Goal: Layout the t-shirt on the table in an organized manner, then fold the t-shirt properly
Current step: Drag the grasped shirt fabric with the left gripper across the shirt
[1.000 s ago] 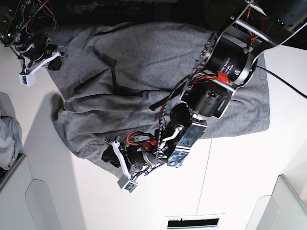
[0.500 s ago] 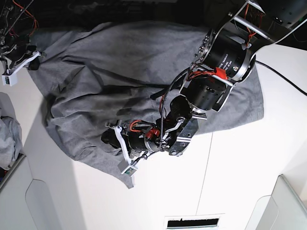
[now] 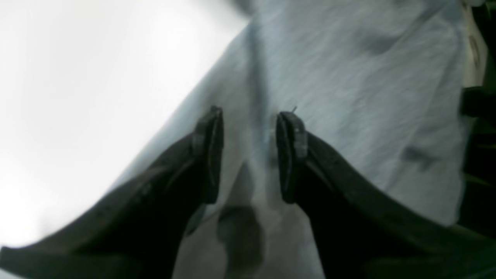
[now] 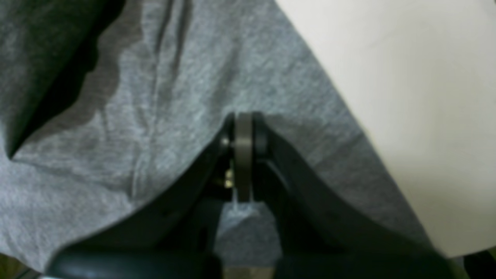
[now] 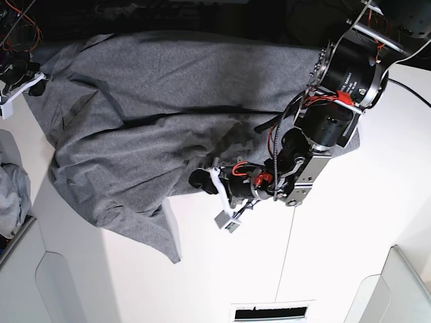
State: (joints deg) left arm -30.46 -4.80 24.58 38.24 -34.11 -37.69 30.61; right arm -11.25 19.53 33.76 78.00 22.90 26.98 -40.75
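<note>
T-shirt: the grey t-shirt point(image 5: 148, 128) lies spread and rumpled across the far part of the white tabletop point(image 5: 337, 249), one corner trailing toward the near edge and deep creases running through its middle.
Left hand: the left hand point(image 3: 250, 155) sits at the shirt's near edge with its two dark fingers point(image 3: 209, 151) apart and a ridge of grey cloth lying between them; whether they pinch that cloth cannot be told.
Right hand: the right hand point(image 4: 243, 133) is clenched, fingertips pressed together on the shirt's edge, holding it at the far corner of the tabletop.
Side bin: a paler bluish-grey bundle of cloth point(image 5: 10, 195) rests beside the shirt.
</note>
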